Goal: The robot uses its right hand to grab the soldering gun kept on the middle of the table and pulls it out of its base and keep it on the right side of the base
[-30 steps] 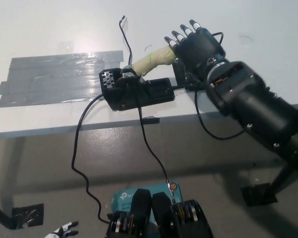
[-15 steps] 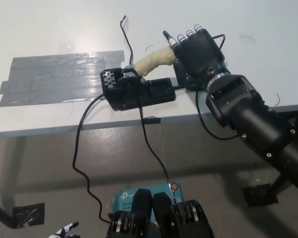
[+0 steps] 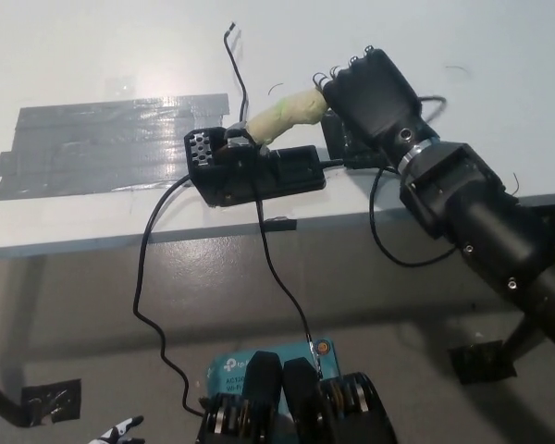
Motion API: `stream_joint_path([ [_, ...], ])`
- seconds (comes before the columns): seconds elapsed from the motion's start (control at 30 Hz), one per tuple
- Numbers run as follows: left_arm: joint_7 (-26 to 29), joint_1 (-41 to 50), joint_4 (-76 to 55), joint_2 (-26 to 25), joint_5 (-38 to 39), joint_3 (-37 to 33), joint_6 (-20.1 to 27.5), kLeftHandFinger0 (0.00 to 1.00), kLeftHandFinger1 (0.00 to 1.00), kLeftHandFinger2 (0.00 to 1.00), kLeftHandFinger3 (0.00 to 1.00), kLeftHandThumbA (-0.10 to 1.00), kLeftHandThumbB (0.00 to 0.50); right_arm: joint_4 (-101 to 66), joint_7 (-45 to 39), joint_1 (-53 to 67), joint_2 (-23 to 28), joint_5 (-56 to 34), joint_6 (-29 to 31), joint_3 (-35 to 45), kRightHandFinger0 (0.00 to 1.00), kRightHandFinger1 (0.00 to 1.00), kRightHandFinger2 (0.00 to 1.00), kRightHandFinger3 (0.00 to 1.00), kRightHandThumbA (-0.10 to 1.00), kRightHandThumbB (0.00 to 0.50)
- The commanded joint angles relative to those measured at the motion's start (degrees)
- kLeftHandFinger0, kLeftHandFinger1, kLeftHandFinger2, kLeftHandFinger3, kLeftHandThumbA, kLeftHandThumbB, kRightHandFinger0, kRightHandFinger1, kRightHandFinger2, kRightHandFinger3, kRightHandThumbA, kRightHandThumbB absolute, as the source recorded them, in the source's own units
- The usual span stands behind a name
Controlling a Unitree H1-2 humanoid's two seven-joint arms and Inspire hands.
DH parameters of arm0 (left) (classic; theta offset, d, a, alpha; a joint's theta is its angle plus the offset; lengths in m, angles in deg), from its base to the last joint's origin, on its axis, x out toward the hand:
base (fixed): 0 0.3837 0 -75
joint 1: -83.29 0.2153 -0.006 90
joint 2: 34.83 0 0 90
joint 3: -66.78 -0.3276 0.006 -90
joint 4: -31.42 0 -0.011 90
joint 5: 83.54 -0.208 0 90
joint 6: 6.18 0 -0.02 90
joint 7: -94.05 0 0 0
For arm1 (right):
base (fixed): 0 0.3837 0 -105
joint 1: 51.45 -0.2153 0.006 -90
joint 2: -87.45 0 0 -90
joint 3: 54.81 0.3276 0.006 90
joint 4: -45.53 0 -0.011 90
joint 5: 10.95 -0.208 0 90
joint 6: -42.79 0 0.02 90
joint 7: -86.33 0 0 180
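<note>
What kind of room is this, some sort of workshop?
Probably an electronics lab or test bench. A soldering gun sits in its black base on a white table, grey tape is stuck across the top, and cables trail to the floor.

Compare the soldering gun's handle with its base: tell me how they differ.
The soldering gun handle is pale yellowish and rod-shaped, slanting up out of its holder; the base is black, blocky and lies flat. The right hand is at the handle's end, not the base. Both sit on the white table.
</note>
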Motion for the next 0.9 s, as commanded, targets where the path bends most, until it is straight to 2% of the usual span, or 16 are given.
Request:
stream_joint_path([
  [0.0,-1.3,0.1,-1.8,-1.6,-0.9,-0.1,0.5,0.65,0.75,0.88,1.00,0.54,0.127,1.0,9.8,-2.7,2.1,-1.6,4.3,2.6,0.00,0.00,0.04,0.32,-0.10,0.162],
  [0.17,-1.5,0.0,-1.5,-1.5,-1.5,-0.2,0.8,0.66,0.76,0.89,0.99,0.55,0.133,3.3,13.4,-3.8,2.8,-3.1,7.0,4.6,0.00,0.00,0.05,0.34,-0.10,0.157],
  [0.2,-1.8,-0.1,-1.9,-1.6,-1.4,-0.2,0.2,0.66,0.76,0.89,1.00,0.55,0.130,3.4,13.0,-4.0,2.9,-3.3,7.0,5.2,0.00,0.00,0.00,0.33,-0.10,0.132],
  [0.27,-2.0,-0.1,-2.0,-1.5,-1.3,-0.1,0.1,0.64,0.74,0.87,0.99,0.54,0.126,4.3,14.5,-4.2,3.3,-3.8,7.8,6.4,0.00,0.00,0.00,0.20,-0.10,0.104],
  [0.3,-2.2,-0.2,-2.1,-1.8,-1.9,-0.3,-0.2,0.62,0.72,0.86,1.00,0.56,0.131,4.8,15.7,-4.2,3.7,-3.7,8.1,6.9,0.00,0.00,0.00,0.13,-0.10,0.057],
  [0.33,-2.3,-0.2,-2.3,-1.7,-2.1,-0.3,-0.4,0.62,0.72,0.87,1.00,0.56,0.130,4.3,13.6,-4.2,4.5,-3.6,7.4,7.4,0.00,0.00,0.04,0.33,-0.10,0.062],
  [0.37,-2.3,-0.2,-2.3,-1.7,-2.3,-0.4,-0.5,0.64,0.74,0.88,1.00,0.57,0.128,4.3,13.5,-4.2,4.6,-3.7,7.4,7.8,0.00,0.00,0.04,0.35,-0.09,0.139],
  [0.47,-2.1,0.4,-2.8,-1.8,-2.8,-0.4,-0.3,0.64,0.74,0.88,1.00,0.57,0.130,4.5,15.1,-3.5,5.1,-3.8,6.9,9.0,0.00,0.00,0.03,0.39,-0.06,0.219],
  [0.5,-2.2,0.6,-2.8,-1.9,-2.9,-0.4,-0.4,0.64,0.74,0.88,1.00,0.58,0.127,3.4,12.5,-2.9,5.2,-4.5,6.0,9.9,0.00,0.00,0.02,0.37,-0.10,0.144],
  [0.53,-2.2,0.7,-2.8,-1.9,-2.7,-0.3,0.1,0.63,0.72,0.86,1.00,0.58,0.125,3.9,13.5,-2.7,5.4,-4.9,6.7,10.5,0.00,0.00,0.00,0.32,-0.10,0.143],
  [0.57,-2.2,0.7,-2.7,-2.1,-2.8,-0.4,0.6,0.64,0.74,0.87,1.00,0.58,0.119,4.0,13.8,-2.4,5.9,-5.2,6.8,10.9,0.00,0.01,0.00,0.12,-0.10,0.131],
  [0.63,-2.1,0.8,-2.4,-2.3,-2.9,-0.5,1.4,0.66,0.74,0.87,1.00,0.59,0.123,3.7,13.5,-1.9,6.3,-5.5,6.4,11.8,0.00,0.04,0.15,0.03,-0.10,0.045],
  [0.7,-2.2,1.0,-2.7,-2.2,-2.8,-0.3,0.7,0.67,0.76,0.89,1.00,0.59,0.130,3.3,12.9,-1.5,6.4,-6.2,6.6,12.7,0.00,0.09,0.35,0.03,-0.10,0.005],
  [0.73,-2.1,1.2,-2.5,-2.1,-2.4,0.0,0.9,0.66,0.75,0.88,1.00,0.58,0.132,3.2,12.8,-1.2,6.4,-6.6,6.8,13.4,0.00,0.13,0.50,0.04,-0.10,0.000],
  [0.83,-2.1,1.3,-2.3,-2.1,-2.2,0.1,1.0,0.64,0.74,0.87,0.99,0.60,0.137,1.8,10.1,-0.5,6.4,-7.6,5.2,14.7,0.00,0.22,0.59,0.05,-0.10,0.006],
  [0.87,-2.1,1.3,-2.3,-2.1,-2.4,0.1,0.8,0.67,0.76,0.90,1.00,0.61,0.137,1.8,10.4,-0.4,6.4,-7.8,5.2,15.2,0.00,0.23,0.60,0.07,-0.10,0.036],
])
